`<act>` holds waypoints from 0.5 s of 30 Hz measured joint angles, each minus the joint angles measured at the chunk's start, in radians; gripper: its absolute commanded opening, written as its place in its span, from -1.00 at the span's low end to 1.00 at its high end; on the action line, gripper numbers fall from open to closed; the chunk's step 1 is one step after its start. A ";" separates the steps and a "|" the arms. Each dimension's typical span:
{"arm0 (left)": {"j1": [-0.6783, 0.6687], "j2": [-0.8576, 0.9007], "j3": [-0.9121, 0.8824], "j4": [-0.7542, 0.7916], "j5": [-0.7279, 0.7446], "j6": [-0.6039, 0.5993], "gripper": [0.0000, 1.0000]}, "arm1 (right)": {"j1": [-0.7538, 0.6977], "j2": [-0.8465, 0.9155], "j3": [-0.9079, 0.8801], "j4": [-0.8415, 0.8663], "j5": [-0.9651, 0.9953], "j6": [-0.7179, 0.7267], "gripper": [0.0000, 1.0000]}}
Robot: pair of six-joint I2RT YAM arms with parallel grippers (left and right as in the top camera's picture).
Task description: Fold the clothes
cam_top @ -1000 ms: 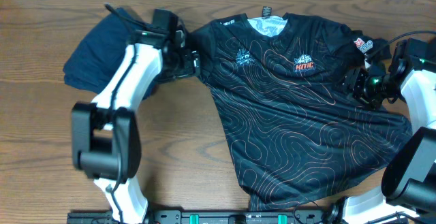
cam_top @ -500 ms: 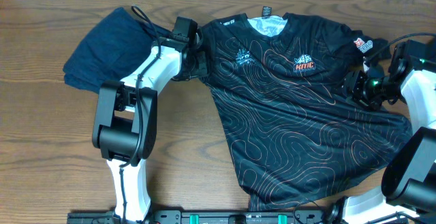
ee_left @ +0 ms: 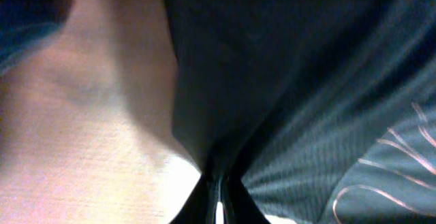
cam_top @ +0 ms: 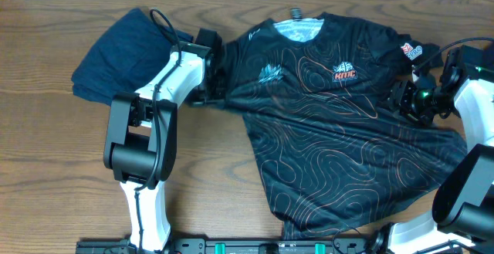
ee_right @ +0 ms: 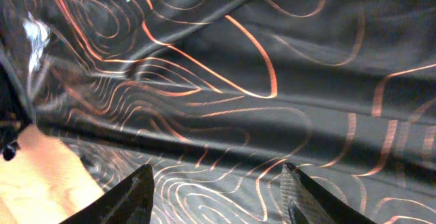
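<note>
The clothes, a black jersey (cam_top: 332, 130) with orange contour lines, lie spread across the middle and right of the table. At the jersey's left sleeve edge my left gripper (cam_top: 219, 81) is shut on the cloth. In the left wrist view the jersey fabric (ee_left: 306, 81) gathers into folds that run down into the closed left gripper (ee_left: 220, 198). My right gripper (cam_top: 407, 96) hovers at the jersey's right sleeve. The right wrist view shows this gripper (ee_right: 216, 191) open, with patterned jersey cloth (ee_right: 272, 60) lying under and between its fingers (ee_right: 300, 197), not pinched.
A dark navy garment (cam_top: 116, 53) lies bunched at the back left, right beside the left arm. Bare wooden table (cam_top: 208, 169) shows in front of the jersey's left side. The jersey's hem reaches the front edge of the table.
The left gripper has closed on the jersey's left sleeve edge. The right arm has not moved.
</note>
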 measured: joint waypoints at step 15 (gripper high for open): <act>0.000 -0.128 -0.002 -0.401 -0.127 -0.045 -0.88 | 0.024 0.000 0.000 0.275 0.002 0.006 -0.25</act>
